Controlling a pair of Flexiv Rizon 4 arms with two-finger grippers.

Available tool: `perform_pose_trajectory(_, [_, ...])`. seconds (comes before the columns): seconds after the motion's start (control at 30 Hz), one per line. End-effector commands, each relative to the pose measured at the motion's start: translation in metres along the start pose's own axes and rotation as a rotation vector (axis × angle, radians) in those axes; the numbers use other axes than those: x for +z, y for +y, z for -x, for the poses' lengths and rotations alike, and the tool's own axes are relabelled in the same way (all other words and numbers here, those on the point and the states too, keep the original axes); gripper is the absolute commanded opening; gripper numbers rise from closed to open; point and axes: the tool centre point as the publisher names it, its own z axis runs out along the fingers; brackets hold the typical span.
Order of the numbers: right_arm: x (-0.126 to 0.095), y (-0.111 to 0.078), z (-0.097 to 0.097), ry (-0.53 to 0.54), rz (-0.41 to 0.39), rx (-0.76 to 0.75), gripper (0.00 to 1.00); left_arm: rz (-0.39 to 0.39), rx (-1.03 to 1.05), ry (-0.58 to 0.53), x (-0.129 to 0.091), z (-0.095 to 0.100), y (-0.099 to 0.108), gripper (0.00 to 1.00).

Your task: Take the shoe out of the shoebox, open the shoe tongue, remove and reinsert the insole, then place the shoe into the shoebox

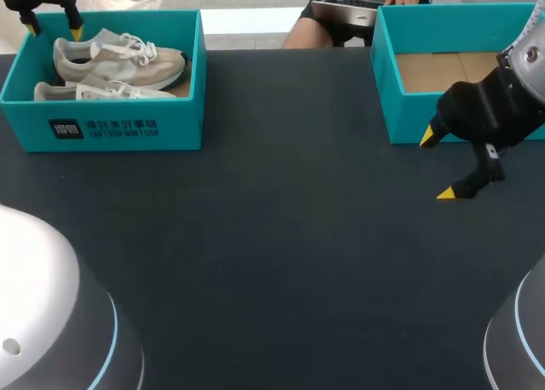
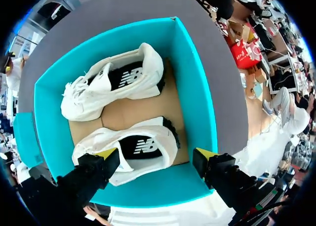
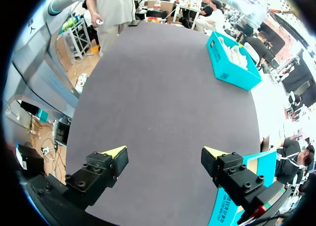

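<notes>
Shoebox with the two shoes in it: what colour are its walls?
Turquoise. The shoebox shows best in the left wrist view.

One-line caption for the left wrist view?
Open left pincer hovers above the teal shoebox holding two white shoes.

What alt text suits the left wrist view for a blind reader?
The open left gripper hangs over a teal shoebox. Two white shoes lie inside: the near shoe just below the gripper, the far shoe beyond it.
</notes>
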Motion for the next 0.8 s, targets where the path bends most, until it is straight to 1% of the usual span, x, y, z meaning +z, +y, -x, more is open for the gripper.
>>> perform_pose_trajectory(0.03, [0.001,0.0,0.001,0.001,-0.001,0.0,1.0,0.153,-0.051,-0.011,-0.011,0.002,-0.079,1.0])
perform_pose_trajectory(0.13, [0.001,0.0,0.001,0.001,-0.001,0.0,1.0,0.124,-0.073,-0.01,-0.011,0.003,-0.097,1.0])
perform_pose_trajectory(0.17, [0.001,0.0,0.001,0.001,-0.001,0.0,1.0,0.094,-0.081,-0.021,-0.012,0.002,-0.102,1.0])
perform_pose_trajectory(0.2, [0.001,0.0,0.001,0.001,-0.001,0.0,1.0,0.071,-0.073,-0.004,-0.012,0.002,-0.109,1.0])
perform_pose_trajectory(0.23, [0.001,0.0,0.001,0.001,-0.001,0.0,1.0,0.067,-0.06,0.024,-0.011,0.003,-0.114,1.0])
perform_pose_trajectory(0.63, [0.001,0.0,0.001,0.001,-0.001,0.0,1.0,0.067,-0.06,0.024,-0.011,0.003,-0.114,1.0])
perform_pose_trajectory(0.67, [0.001,0.0,0.001,0.001,-0.001,0.0,1.0,0.043,-0.056,0.027,-0.009,0.001,-0.115,1.0])
perform_pose_trajectory(0.7, [0.001,0.0,0.001,0.001,-0.001,0.0,1.0,0.023,-0.048,0.054,-0.006,0.001,-0.116,1.0])
perform_pose_trajectory(0.73, [0.001,0.0,0.001,0.001,-0.001,0.0,1.0,0.02,-0.064,0.045,-0.004,0.001,-0.117,1.0])
perform_pose_trajectory(0.77, [0.001,0.0,0.001,0.001,-0.001,0.0,1.0,0.0,-0.056,0.067,-0.002,0.001,-0.117,1.0])
perform_pose_trajectory(0.8, [0.001,0.0,0.001,0.001,-0.001,0.0,1.0,-0.006,-0.061,0.079,0.0,0.002,-0.118,0.67])
